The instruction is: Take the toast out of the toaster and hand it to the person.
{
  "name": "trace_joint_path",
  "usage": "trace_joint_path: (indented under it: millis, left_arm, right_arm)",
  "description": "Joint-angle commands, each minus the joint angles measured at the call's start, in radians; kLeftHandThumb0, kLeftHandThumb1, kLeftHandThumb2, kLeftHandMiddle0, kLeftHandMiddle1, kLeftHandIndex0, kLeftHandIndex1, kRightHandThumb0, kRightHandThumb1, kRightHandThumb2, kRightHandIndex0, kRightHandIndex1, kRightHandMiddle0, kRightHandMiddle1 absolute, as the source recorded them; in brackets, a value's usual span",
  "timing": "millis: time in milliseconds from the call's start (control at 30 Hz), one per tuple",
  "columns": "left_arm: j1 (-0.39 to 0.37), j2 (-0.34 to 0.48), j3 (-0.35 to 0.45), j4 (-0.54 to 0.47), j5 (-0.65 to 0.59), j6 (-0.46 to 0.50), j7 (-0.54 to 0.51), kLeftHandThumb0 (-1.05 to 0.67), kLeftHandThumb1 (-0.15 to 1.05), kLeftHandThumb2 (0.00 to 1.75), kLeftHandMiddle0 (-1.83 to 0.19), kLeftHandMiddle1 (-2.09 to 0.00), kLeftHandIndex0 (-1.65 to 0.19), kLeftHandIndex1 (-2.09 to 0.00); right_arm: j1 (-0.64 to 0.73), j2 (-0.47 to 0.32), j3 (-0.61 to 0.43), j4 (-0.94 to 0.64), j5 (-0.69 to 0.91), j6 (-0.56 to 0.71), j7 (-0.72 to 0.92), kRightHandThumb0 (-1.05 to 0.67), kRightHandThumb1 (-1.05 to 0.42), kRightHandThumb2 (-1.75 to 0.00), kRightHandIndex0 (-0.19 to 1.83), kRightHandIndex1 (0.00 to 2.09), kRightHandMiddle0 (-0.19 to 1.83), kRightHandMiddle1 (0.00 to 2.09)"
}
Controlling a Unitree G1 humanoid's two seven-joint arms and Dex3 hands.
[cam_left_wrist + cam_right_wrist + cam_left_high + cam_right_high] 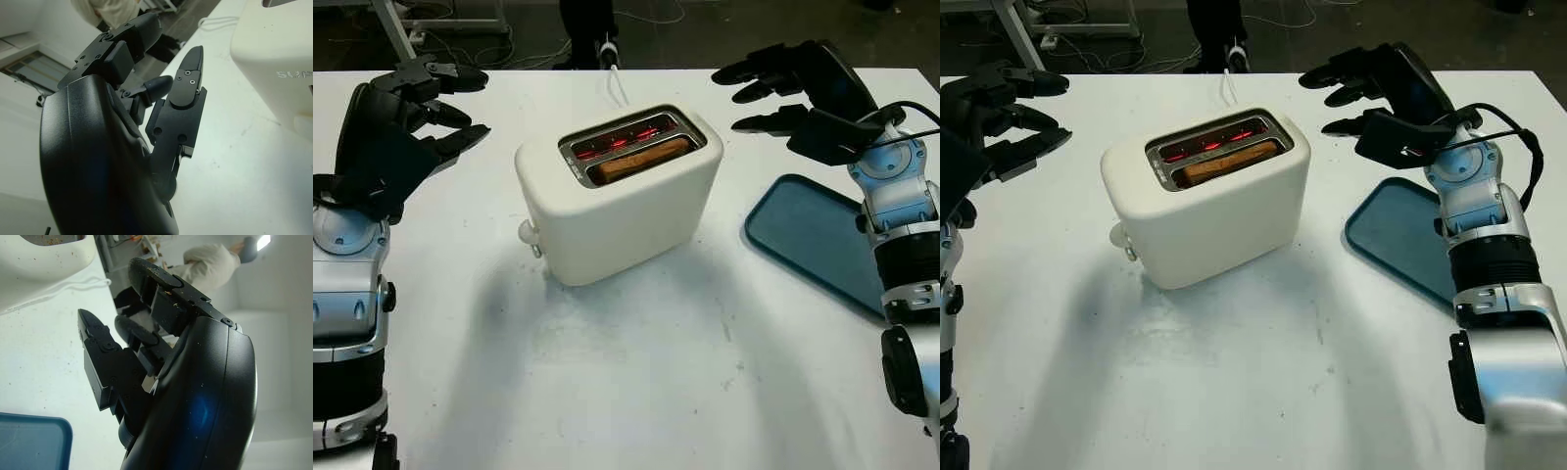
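Your brown slice of toast sits in the near slot of the cream plastic toaster mid-counter. Your left robot hand and right robot hand flank it, both open, holding nothing.

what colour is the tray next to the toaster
Dark teal blue tray, seen best in the left eye view.
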Motion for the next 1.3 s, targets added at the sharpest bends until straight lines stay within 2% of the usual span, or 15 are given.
trace_joint_path:
  millis: [0, 267, 1267]
  left_arm:
    - [-0.004, 0.003, 0.005, 0.003, -0.006, -0.016, -0.006, -0.25, 0.85, 0.00, -0.36, -1.24, -0.55, -0.59]
    - [-0.011, -0.009, 0.000, 0.007, -0.020, -0.013, -0.009, -0.24, 0.86, 0.01, -0.33, -1.30, -0.51, -0.67]
    - [0.006, -0.010, 0.004, -0.009, -0.026, 0.007, -0.009, -0.23, 0.87, 0.01, -0.29, -1.33, -0.42, -0.81]
  right_arm:
    - [-0.009, 0.009, 0.002, -0.002, 0.007, -0.013, 0.000, 0.15, -0.68, 0.00, 0.96, 0.20, 0.95, 0.00]
    - [0.005, 0.008, -0.003, 0.004, 0.028, -0.025, 0.022, 0.20, -0.69, 0.00, 0.95, 0.17, 0.94, 0.00]
    - [0.015, 0.009, -0.014, -0.002, 0.054, -0.042, 0.037, 0.15, -0.69, 0.00, 0.97, 0.11, 0.93, 0.00]
